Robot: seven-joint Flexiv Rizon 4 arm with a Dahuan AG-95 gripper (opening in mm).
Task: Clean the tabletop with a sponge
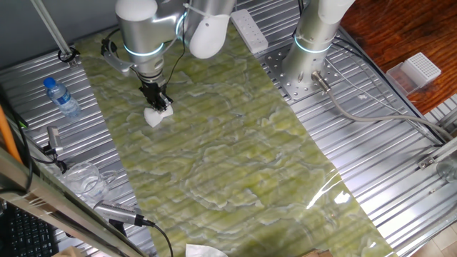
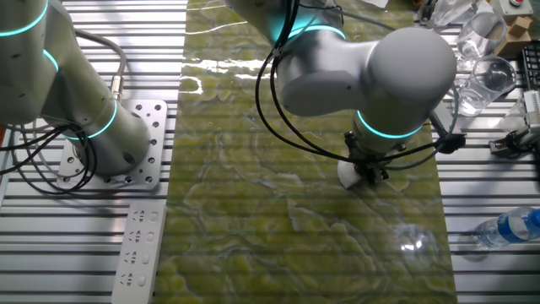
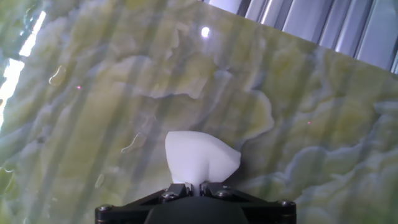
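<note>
The tabletop (image 1: 235, 150) is a long glossy green-yellow marbled sheet with white veins; it also fills the other fixed view (image 2: 278, 219) and the hand view (image 3: 298, 124). My gripper (image 1: 157, 99) is shut on the sponge (image 1: 156, 115), a small white foam block squeezed between the jaws. The sponge presses on the sheet near its far left edge. In the other fixed view the gripper (image 2: 369, 170) holds the sponge (image 2: 348, 175) near the sheet's right edge. In the hand view the pinched sponge (image 3: 200, 155) bulges out above the gripper (image 3: 195, 185).
Ribbed silver metal (image 1: 400, 157) surrounds the sheet. A water bottle (image 1: 61, 98) and a clear cup (image 1: 87, 177) lie left of it. A white power strip (image 1: 248, 30) and a second arm's base (image 1: 303, 68) stand at the back. A white perforated box (image 1: 418, 69) sits far right.
</note>
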